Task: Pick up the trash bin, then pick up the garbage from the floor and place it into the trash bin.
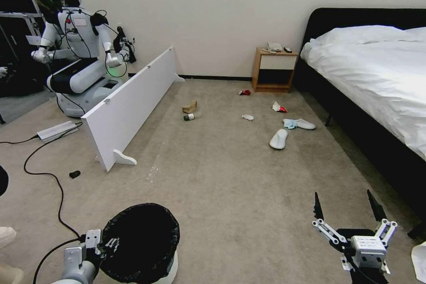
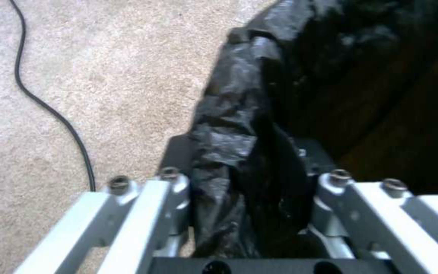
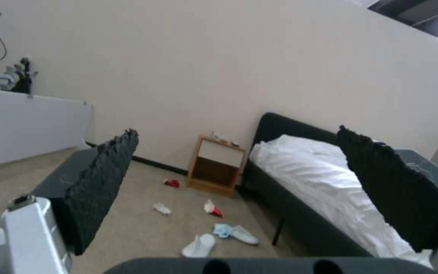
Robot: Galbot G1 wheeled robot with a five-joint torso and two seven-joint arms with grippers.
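Black crinkled plastic lines the trash bin, which sits at the lower left of the head view with the bag folded over its rim. The left tool is closing on that rim, with bag film and probably the bin wall between its fingers.

Risks from this state:
- Film slip. If the grip bears mostly on loose plastic, the liner may pull free and the bin may sag or drop.
- Tilt. A one-sided rim hold lets the bin swing, so its mouth may turn away from anything released above it.
- Cable snag. A black cable runs across the floor beside the bin, near the base.

Garbage lies well apart in the upper middle of the head view: paper bag, green-capped bottle, tissue, snack packet, red can, blue cloth and two slippers.

Right tool, lower right of the head view, hangs above the carpet, fingers spread wide and holding nothing, pointed forward toward the litter and the bed.
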